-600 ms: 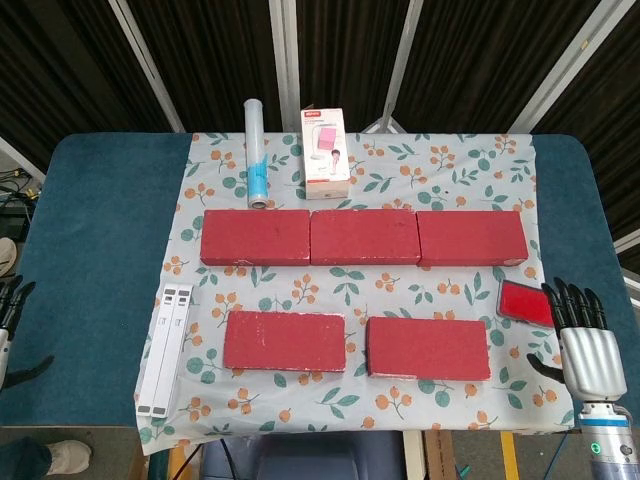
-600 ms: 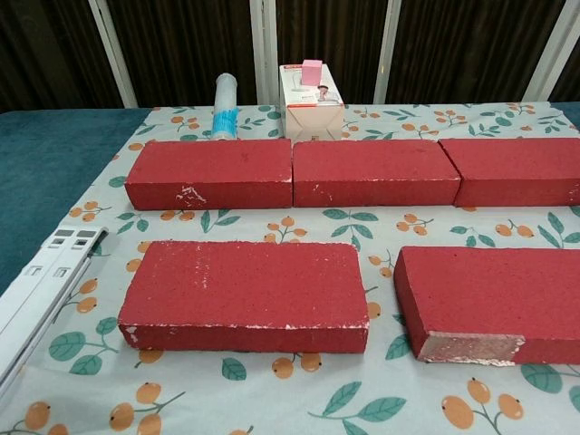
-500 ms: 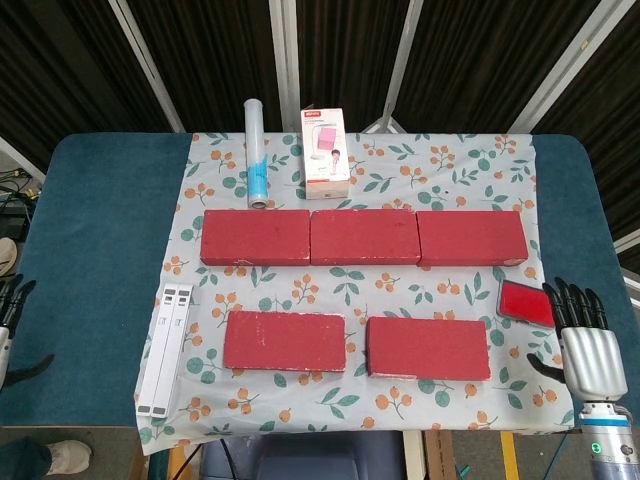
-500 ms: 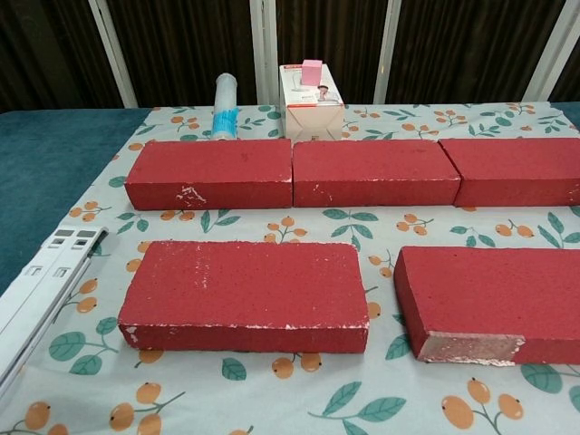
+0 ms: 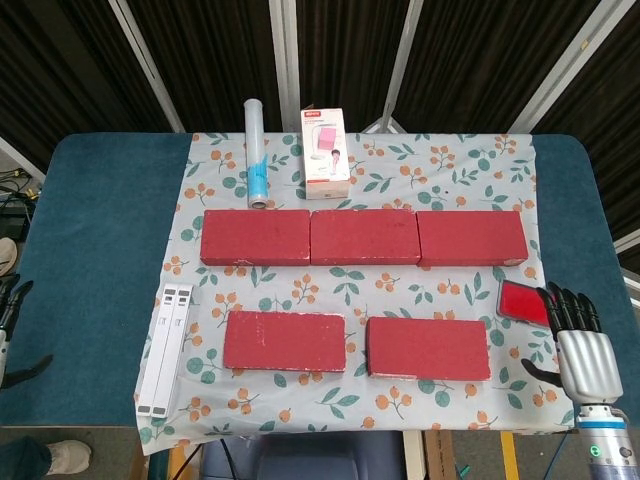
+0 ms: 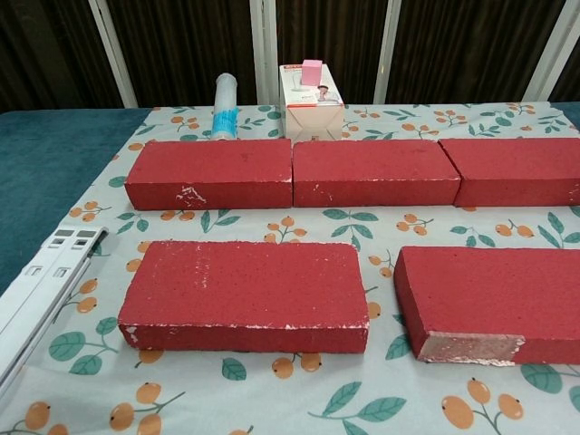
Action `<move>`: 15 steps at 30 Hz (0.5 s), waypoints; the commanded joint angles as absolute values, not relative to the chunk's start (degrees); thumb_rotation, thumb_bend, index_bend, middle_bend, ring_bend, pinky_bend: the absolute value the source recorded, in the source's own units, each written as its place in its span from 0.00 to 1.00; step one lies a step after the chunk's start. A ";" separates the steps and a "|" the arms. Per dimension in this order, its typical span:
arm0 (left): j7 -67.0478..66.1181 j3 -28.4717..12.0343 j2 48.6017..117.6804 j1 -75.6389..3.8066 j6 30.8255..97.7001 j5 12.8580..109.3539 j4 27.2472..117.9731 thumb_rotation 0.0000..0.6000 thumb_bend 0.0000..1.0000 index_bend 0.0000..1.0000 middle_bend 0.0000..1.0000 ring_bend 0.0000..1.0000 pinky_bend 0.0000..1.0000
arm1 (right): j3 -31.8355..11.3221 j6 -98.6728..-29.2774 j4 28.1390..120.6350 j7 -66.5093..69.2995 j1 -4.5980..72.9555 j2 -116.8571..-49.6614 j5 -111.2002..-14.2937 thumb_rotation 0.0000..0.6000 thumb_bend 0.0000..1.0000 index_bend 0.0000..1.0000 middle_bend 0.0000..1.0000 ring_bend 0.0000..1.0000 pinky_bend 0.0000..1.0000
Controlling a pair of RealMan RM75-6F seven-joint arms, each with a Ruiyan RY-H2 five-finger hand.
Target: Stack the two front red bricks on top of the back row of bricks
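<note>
Fingers of the right robot hand (image 5: 583, 345) are staying open, holding nothing, just right of the front right brick (image 5: 428, 348). The left robot hand (image 5: 8, 318) is showing only at the desk (image 5: 95, 250) edge, its state unclear. Both front bricks, including the front left brick (image 5: 285, 340), are lying flat, long axes running left-right, parallel to the back row (image 5: 363, 237) beyond them. Box (image 5: 326, 152) print is unreadable.

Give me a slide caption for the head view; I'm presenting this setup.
Three back-row bricks, two front bricks unstacked; right hand and left hand wait open at the table's edges.
</note>
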State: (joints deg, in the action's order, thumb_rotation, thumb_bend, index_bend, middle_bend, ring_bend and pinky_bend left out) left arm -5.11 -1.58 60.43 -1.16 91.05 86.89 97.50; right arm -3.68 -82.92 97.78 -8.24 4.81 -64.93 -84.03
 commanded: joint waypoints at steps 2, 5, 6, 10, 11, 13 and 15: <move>-3.62 -1.70 59.98 -0.28 92.57 87.29 97.66 1.00 0.00 0.06 0.00 0.00 0.13 | -3.27 -81.76 97.93 -8.19 5.26 -64.62 -84.16 1.00 0.12 0.00 0.00 0.00 0.00; -3.50 -1.77 59.96 0.03 93.13 87.34 97.46 1.00 0.00 0.05 0.00 0.00 0.13 | -3.35 -80.55 97.92 -7.97 5.75 -64.22 -83.52 1.00 0.12 0.00 0.00 0.00 0.00; -3.34 -1.84 59.96 0.06 93.06 87.13 97.45 1.00 0.00 0.05 0.00 0.00 0.13 | -3.37 -79.94 97.94 -7.96 5.98 -64.03 -83.17 1.00 0.12 0.00 0.00 0.00 0.00; -3.00 -1.99 59.77 -0.14 92.15 86.33 97.51 1.00 0.00 0.05 0.00 0.00 0.13 | -3.47 -76.37 99.15 -6.78 7.44 -62.30 -81.86 1.00 0.08 0.00 0.00 0.00 0.00; -2.91 -1.97 59.67 -0.18 91.91 86.20 97.62 1.00 0.00 0.05 0.00 0.00 0.13 | -3.46 -75.22 99.76 -6.50 7.88 -61.45 -81.44 1.00 0.08 0.00 0.00 0.00 0.00; -2.80 -1.90 59.47 -0.20 91.56 86.04 97.82 1.00 0.00 0.05 0.00 0.00 0.13 | -3.45 -72.78 101.13 -6.82 8.87 -59.23 -80.49 1.00 0.08 0.00 0.00 0.00 0.00; -2.81 -1.86 59.32 -0.21 91.45 86.10 97.93 1.00 0.00 0.05 0.00 0.00 0.13 | -3.47 -70.66 102.63 -8.12 9.73 -56.85 -79.25 1.00 0.08 0.00 0.00 0.00 0.00</move>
State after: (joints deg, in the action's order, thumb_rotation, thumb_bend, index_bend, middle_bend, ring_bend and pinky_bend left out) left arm -2.81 -1.87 59.34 -0.21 91.46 86.09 97.91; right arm -3.45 -72.97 100.88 -7.18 8.49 -59.27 -80.71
